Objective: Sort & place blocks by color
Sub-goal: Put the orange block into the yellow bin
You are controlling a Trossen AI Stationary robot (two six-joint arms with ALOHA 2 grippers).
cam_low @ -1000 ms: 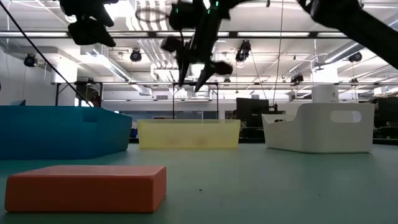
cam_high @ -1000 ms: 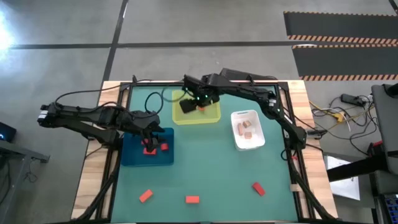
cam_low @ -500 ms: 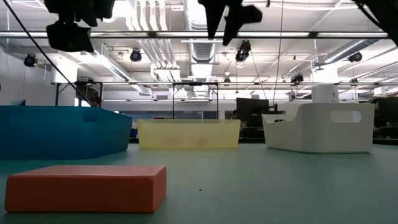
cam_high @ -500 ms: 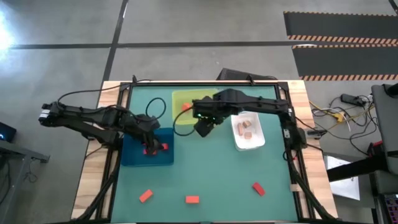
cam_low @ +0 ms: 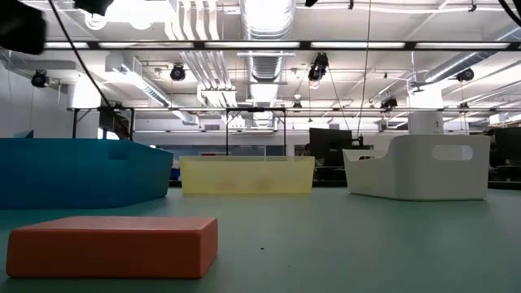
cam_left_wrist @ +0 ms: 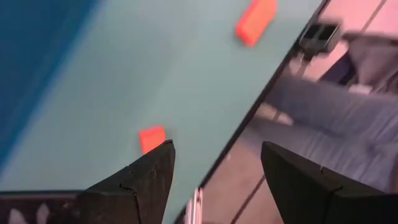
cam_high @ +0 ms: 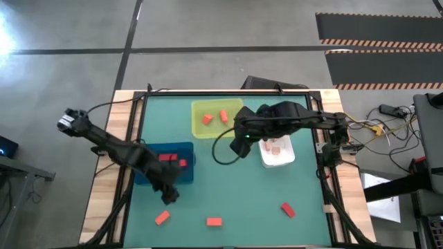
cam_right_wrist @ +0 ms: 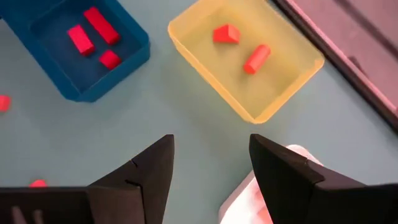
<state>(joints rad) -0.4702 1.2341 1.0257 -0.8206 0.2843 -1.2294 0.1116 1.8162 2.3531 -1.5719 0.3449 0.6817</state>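
Teal table point(cam_high: 235, 194), lit workshop behind.

Pretty standard big workshop space, grey concrete floor point(cam_high: 208, 28) with dark seams, hazard-striped black mats point(cam_high: 379, 41) off to one side, white ceiling ducts point(cam_low: 264, 20) and strip lights overhead, desks with monitors point(cam_low: 330, 146) further back

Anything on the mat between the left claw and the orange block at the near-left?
Nothing: in the high view, bare green mat separates the left claw, open and empty, from the orange block.
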